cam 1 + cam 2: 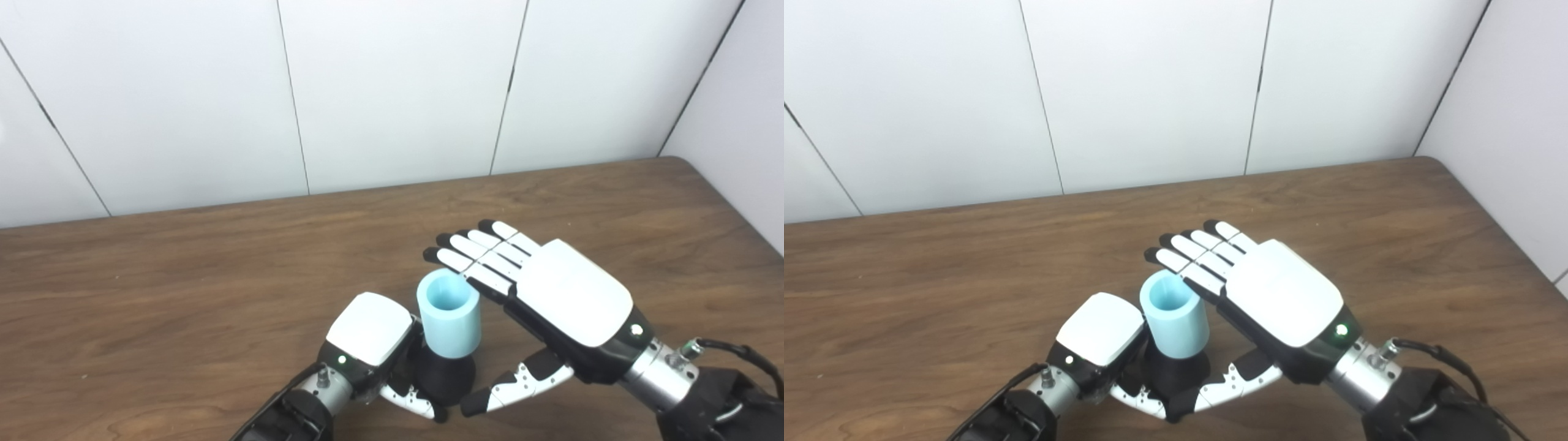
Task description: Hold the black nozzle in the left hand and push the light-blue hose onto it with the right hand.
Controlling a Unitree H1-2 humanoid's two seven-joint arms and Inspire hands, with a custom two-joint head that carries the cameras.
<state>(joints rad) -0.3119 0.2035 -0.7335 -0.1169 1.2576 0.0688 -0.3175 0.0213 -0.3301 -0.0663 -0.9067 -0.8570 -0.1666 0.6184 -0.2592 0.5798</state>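
Observation:
A short light-blue hose (449, 318) stands upright, its lower end seated on the black nozzle (445, 376), its open mouth facing up. My left hand (370, 343) is shut on the nozzle from the left, thumb curling under its front. My right hand (554, 294) is open just right of the hose, fingers (471, 251) stretched flat past the hose's top rim and thumb (514, 384) reaching toward the nozzle's base. The nozzle's left side is hidden by my left hand.
The brown wooden table (184, 275) runs back to a white panelled wall (392, 92). Its rounded far right corner (677, 162) meets a side wall. Both forearms enter at the bottom edge.

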